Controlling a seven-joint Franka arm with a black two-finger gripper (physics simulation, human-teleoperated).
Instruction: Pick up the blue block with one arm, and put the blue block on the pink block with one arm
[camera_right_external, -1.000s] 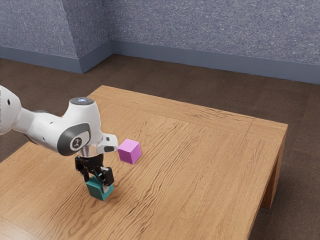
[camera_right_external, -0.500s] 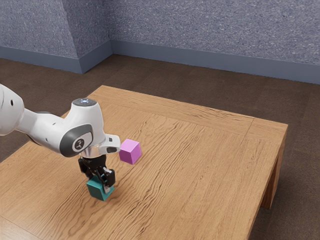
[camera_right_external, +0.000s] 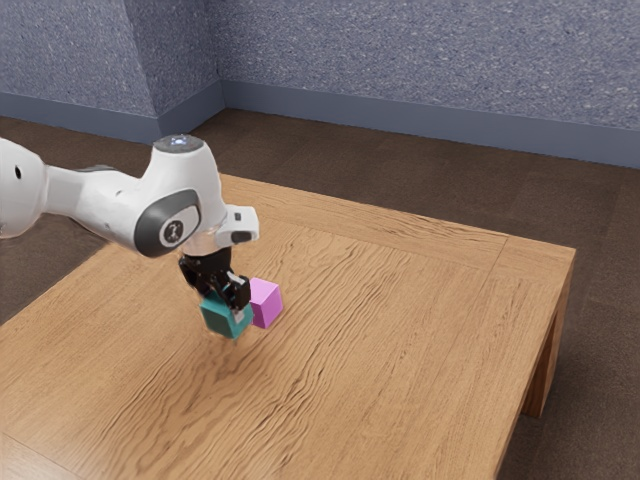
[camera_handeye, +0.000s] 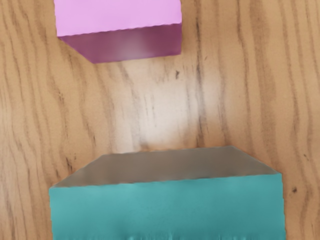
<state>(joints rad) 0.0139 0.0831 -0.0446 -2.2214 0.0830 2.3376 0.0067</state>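
My gripper (camera_right_external: 228, 303) is shut on the blue-green block (camera_right_external: 226, 319) and holds it in the air above the table. The pink block (camera_right_external: 265, 302) rests on the wood just to the exterior view's right of the held block, partly behind it. In the wrist view the held block (camera_handeye: 167, 210) looms large under my hand, and the pink block (camera_handeye: 119, 27) lies on the table a short way beyond it.
The wooden table (camera_right_external: 400, 340) stretches wide toward the exterior view's right, with its far edge and right edge dropping to a dark floor. My white arm (camera_right_external: 110, 210) reaches in from the exterior view's left.
My gripper has lifted the blue-green block off the table and carried it up and toward the exterior view's right, close beside the pink block. The pink block has stayed where it was.
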